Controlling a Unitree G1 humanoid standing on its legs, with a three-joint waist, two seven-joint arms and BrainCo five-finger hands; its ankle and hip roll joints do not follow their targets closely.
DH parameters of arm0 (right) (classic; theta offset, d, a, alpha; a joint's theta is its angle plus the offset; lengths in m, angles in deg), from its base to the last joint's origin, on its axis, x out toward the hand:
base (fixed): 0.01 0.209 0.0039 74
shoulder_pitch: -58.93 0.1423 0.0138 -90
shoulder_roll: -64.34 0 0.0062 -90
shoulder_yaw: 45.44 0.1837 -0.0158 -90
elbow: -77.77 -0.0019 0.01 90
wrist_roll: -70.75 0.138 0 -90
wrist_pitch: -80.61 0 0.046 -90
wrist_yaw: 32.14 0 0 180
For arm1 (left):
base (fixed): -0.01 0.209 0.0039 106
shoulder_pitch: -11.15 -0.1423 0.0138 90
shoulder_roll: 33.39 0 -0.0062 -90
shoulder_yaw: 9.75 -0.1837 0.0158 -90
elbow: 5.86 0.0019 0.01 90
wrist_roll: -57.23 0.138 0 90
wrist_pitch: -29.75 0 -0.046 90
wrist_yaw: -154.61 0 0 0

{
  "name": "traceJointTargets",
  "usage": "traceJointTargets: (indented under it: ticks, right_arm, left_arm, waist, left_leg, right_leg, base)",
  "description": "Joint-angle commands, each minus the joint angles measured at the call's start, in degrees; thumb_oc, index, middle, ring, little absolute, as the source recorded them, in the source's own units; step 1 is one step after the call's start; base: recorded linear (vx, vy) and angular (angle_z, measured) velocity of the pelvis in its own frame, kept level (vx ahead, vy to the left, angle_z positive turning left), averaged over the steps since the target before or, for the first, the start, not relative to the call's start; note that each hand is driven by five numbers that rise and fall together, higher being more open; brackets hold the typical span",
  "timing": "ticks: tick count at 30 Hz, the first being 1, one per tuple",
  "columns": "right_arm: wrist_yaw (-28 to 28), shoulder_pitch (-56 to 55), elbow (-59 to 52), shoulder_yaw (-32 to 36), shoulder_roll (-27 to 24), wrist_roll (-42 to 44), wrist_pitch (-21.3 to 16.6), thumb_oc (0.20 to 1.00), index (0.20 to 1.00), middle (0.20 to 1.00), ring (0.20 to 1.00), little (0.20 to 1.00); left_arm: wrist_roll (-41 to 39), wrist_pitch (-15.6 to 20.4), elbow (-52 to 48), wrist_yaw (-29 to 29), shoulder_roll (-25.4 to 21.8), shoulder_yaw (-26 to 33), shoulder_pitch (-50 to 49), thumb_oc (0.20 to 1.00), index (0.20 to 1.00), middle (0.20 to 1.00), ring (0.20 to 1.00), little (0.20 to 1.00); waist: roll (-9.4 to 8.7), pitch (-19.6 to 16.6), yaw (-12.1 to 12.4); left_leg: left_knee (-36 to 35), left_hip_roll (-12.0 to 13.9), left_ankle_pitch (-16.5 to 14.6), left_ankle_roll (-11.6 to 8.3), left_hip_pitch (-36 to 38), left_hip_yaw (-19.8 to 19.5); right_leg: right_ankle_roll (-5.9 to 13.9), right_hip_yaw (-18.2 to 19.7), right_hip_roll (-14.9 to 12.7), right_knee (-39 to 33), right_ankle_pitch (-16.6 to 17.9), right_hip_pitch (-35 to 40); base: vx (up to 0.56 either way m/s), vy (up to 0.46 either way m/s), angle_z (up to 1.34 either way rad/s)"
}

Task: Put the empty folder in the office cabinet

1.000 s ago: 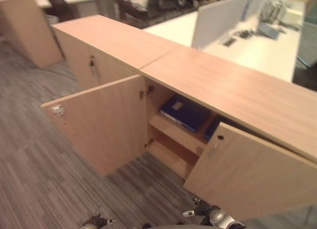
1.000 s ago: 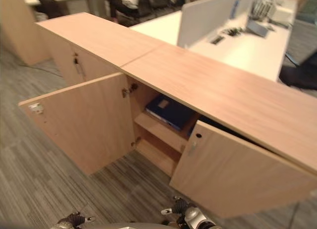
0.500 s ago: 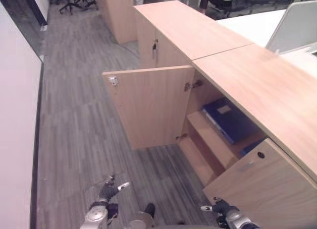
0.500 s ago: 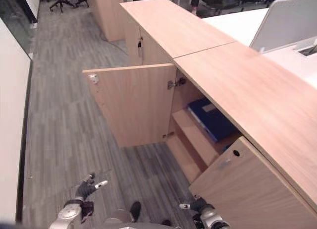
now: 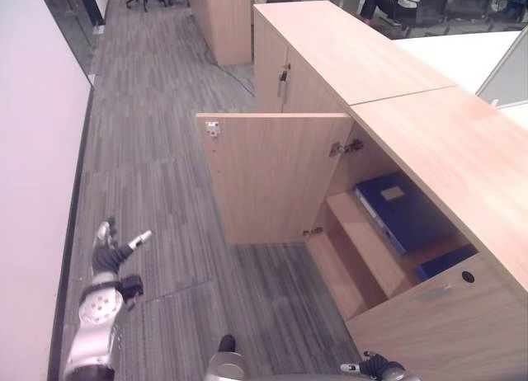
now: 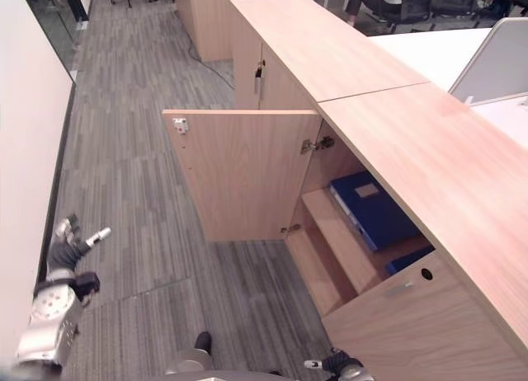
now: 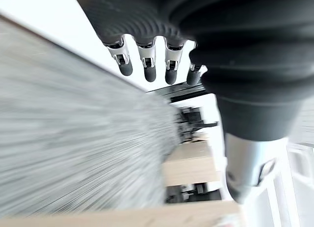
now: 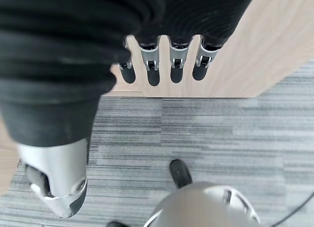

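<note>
Blue folder (image 5: 406,209) lying flat on the upper shelf (image 5: 363,232) inside the open cabinet (image 5: 429,142), at about 3 o'clock. Both doors swung out: left door (image 5: 272,179) at centre, right door (image 5: 450,336) at 5 o'clock. Left hand (image 5: 111,253) at 8 o'clock over the grey floor (image 5: 165,150), fingers loose and straight, empty. Right hand (image 8: 162,60) at 6 o'clock, fingers straight, holding nothing.

My left arm (image 5: 92,327) is silver-grey metal, with a dark ribbed cover over the wrist. Silver fingers (image 7: 147,57) end in dark rounded tips. My right hand (image 8: 162,60) matches: black ribbed cover, silver thumb (image 8: 59,180) at 7 o'clock.
</note>
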Motion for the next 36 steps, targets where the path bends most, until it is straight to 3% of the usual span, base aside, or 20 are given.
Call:
traceJointTargets:
  ticks: [1, 3, 8, 12, 19, 20, 21, 22, 23, 26, 27, 29, 30, 31, 32, 36]
  right_arm:
    - [0.0, 0.6, -0.9, -0.1, 0.5, -0.3, -0.2, 1.0, 1.0, 1.0, 1.0, 1.0]
    - [-0.1, 0.1, -1.6, 0.1, 0.2, -0.3, -0.2, 1.0, 1.0, 1.0, 1.0, 1.0]
    - [-1.4, -1.8, -1.6, 0.5, -0.1, -1.9, 0.6, 1.0, 1.0, 1.0, 1.0, 1.0]
    - [-1.9, -1.8, -1.7, 0.9, -0.3, -3.4, 1.2, 1.0, 1.0, 1.0, 1.0, 1.0]
    - [-3.1, -0.4, -2.9, 0.3, -0.2, -4.7, 1.6, 1.0, 1.0, 1.0, 1.0, 1.0]
    - [-3.1, -0.4, -2.9, 0.4, -0.1, -4.7, 1.6, 1.0, 1.0, 1.0, 1.0, 1.0]
    - [-3.0, 0.1, -3.1, 0.4, -0.1, -4.5, 1.6, 1.0, 1.0, 1.0, 1.0, 1.0]
    - [-2.8, 0.0, -3.3, 0.7, -0.3, -3.9, 1.6, 1.0, 1.0, 1.0, 1.0, 1.0]
    - [-2.8, 0.0, -3.4, 0.8, -0.3, -3.9, 1.6, 1.0, 1.0, 1.0, 1.0, 1.0]
    - [-2.6, -0.8, -4.2, 1.3, -0.1, -2.6, 1.4, 1.0, 1.0, 1.0, 1.0, 1.0]
    - [-2.5, -0.8, -4.0, 0.9, 0.2, -2.2, 1.3, 1.0, 1.0, 1.0, 1.0, 1.0]
    - [-2.8, -0.2, -3.8, -0.1, 0.3, -1.9, 1.2, 1.0, 1.0, 1.0, 1.0, 1.0]
    - [-2.9, -0.2, -3.9, -0.5, 0.0, -2.2, 0.9, 1.0, 1.0, 1.0, 1.0, 1.0]
    - [-2.4, 0.3, -3.0, -0.8, -0.3, -1.7, 1.0, 1.0, 1.0, 1.0, 1.0, 1.0]
    - [-2.5, 0.2, -1.8, -0.9, -0.1, -1.7, 1.1, 1.0, 1.0, 1.0, 1.0, 1.0]
    - [-2.1, -0.1, 0.3, -0.4, -0.7, -2.0, 1.1, 1.0, 1.0, 1.0, 1.0, 1.0]
  left_arm:
    - [3.4, 3.0, 1.7, 3.1, -6.0, 0.5, 3.4, 1.0, 1.0, 1.0, 1.0, 1.0]
    - [2.3, 3.1, 2.0, 3.0, -6.4, 0.5, 4.6, 1.0, 1.0, 1.0, 1.0, 1.0]
    - [-0.3, 3.8, 3.6, 1.6, -7.7, -2.5, 8.3, 1.0, 1.0, 1.0, 1.0, 1.0]
    - [0.1, 3.6, 3.2, 0.9, -8.4, -4.0, 10.0, 1.0, 1.0, 1.0, 1.0, 1.0]
    - [1.9, 3.1, 4.1, -0.2, -9.5, -6.7, 13.2, 1.0, 1.0, 1.0, 1.0, 1.0]
    - [1.9, 3.2, 4.2, -0.2, -9.5, -6.8, 13.3, 1.0, 1.0, 1.0, 1.0, 1.0]
    - [2.2, 2.8, 5.1, -0.4, -9.8, -7.6, 14.6, 1.0, 1.0, 1.0, 1.0, 1.0]
    - [2.3, 2.7, 6.8, -0.4, -10.0, -9.2, 16.7, 1.0, 1.0, 1.0, 1.0, 1.0]
    - [2.3, 2.7, 6.9, -0.4, -10.0, -9.3, 16.9, 1.0, 1.0, 1.0, 1.0, 1.0]
    - [2.1, 2.3, 8.2, -0.2, -10.1, -10.6, 18.5, 1.0, 1.0, 1.0, 1.0, 1.0]
    - [1.2, 2.5, 9.3, -0.1, -9.7, -11.1, 19.2, 1.0, 1.0, 1.0, 1.0, 1.0]
    - [0.6, 2.6, 10.5, -0.2, -9.9, -12.5, 20.6, 1.0, 1.0, 1.0, 1.0, 1.0]
    - [1.6, 2.8, 10.9, -0.7, -10.2, -13.4, 20.8, 1.0, 1.0, 1.0, 1.0, 1.0]
    - [0.5, 2.5, 12.2, -0.9, -10.7, -14.4, 23.5, 1.0, 1.0, 1.0, 1.0, 1.0]
    - [-1.6, 3.0, 13.9, -1.1, -9.9, -14.9, 24.2, 1.0, 1.0, 1.0, 1.0, 1.0]
    - [-4.4, 3.3, 16.1, -2.3, -9.8, -16.5, 25.3, 1.0, 1.0, 1.0, 1.0, 1.0]
  waist:
    - [-1.9, -1.5, -1.0]
    - [-1.07, -1.8, -1.2]
    - [-0.18, -3.3, -2.1]
    - [-0.8, -4.2, -2.5]
    - [-2.13, -5.9, -3.0]
    - [-2.22, -5.9, -2.9]
    - [-2.14, -6.2, -3.2]
    - [-1.73, -6.1, -3.7]
    - [-1.81, -6.0, -3.7]
    - [-1.0, -4.7, -5.7]
    - [-0.36, -4.0, -6.8]
    - [0.62, -2.9, -8.1]
    - [0.38, -2.3, -8.6]
    - [-0.05, -1.7, -8.8]
    - [-0.86, -2.6, -8.8]
    - [-1.14, -4.1, -9.2]
  left_leg:
    - [-4.1, 6.8, 10.0, -4.52, -6.2, -0.7]
    - [-4.3, 6.2, 8.5, -4.22, -5.9, -1.8]
    - [-3.9, 2.4, 4.1, -2.71, -3.5, -2.1]
    - [-2.1, -2.6, -0.3, 0.21, -2.8, -1.7]
    - [-4.6, -11.0, -4.3, 4.67, 0.3, -1.0]
    - [-4.6, -11.2, -4.3, 4.78, 0.3, -0.9]
    - [-4.6, -12.9, -5.3, 5.54, 0.9, -1.0]
    - [-4.6, -14.9, -6.2, 6.8, 2.0, -1.7]
    - [-4.6, -15.1, -6.2, 6.92, 2.0, -1.7]
    - [-4.6, -16.6, -7.4, 8.64, 4.3, -3.0]
    - [-4.6, -15.8, -8.0, 8.62, 5.2, -2.9]
    - [-4.6, -14.0, -7.8, 8.21, 5.9, -2.9]
    - [-4.6, -13.4, -6.6, 8.24, 5.5, -2.1]
    - [-4.6, -13.2, -6.0, 8.12, 6.2, -2.9]
    - [-4.6, -13.0, -6.0, 7.53, 6.2, -2.4]
    - [-4.6, -11.8, -5.9, 6.57, 6.5, -2.1]
  right_leg:
    - [4.38, 0.8, -1.2, -5.6, -2.3, 5.4]
    - [4.5, 1.1, -1.6, -5.6, -2.3, 5.9]
    - [6.88, 0.8, -6.1, -5.9, -0.6, 8.0]
    - [9.74, 0.7, -11.6, -5.1, 2.1, 7.8]
    - [14.2, 1.0, -20.0, -1.3, 7.5, 5.5]
    - [14.33, 1.1, -20.2, -1.2, 7.5, 5.4]
    - [15.07, 1.5, -22.1, 0.7, 9.4, 4.5]
    - [15.4, 1.8, -24.7, 5.1, 11.6, 4.0]
    - [15.55, 1.9, -24.9, 5.4, 11.5, 3.9]
    - [13.33, 6.7, -27.0, 15.4, 11.7, 1.1]
    - [11.52, 10.2, -23.5, 17.0, 8.7, -2.4]
    - [9.69, 12.2, -17.2, 15.0, 3.2, -5.9]
    - [8.64, 13.1, -13.5, 11.1, 2.8, -6.2]
    - [9.54, 16.2, -11.1, 7.6, 3.5, -5.5]
    - [9.38, 15.3, -9.2, 3.5, 3.4, -3.3]
    - [9.19, 14.5, -6.9, -1.7, 4.4, -0.9]
  base:
    - [0.11, 0.176, 0.2]
    - [0.14, 0.24, 0.13]
    - [0.17, 0.292, 0.04]
    - [0.16, 0.331, 0.01]
    - [0.12, 0.287, 0.03]
    - [0.09, 0.247, -0.05]
    - [0.13, 0.315, -0.1]
    - [0.13, 0.315, -0.05]
    - [0.11, 0.259, 0.01]
    - [0.08, 0.158, 0.12]
    - [0.06, 0.035, 0.24]
    - [-0.01, -0.099, -0.06]
    - [-0.02, -0.193, -0.14]
    - [0.04, -0.252, 0.09]
    - [0.09, -0.192, 0.25]
    - [0.09, -0.131, -0.03]
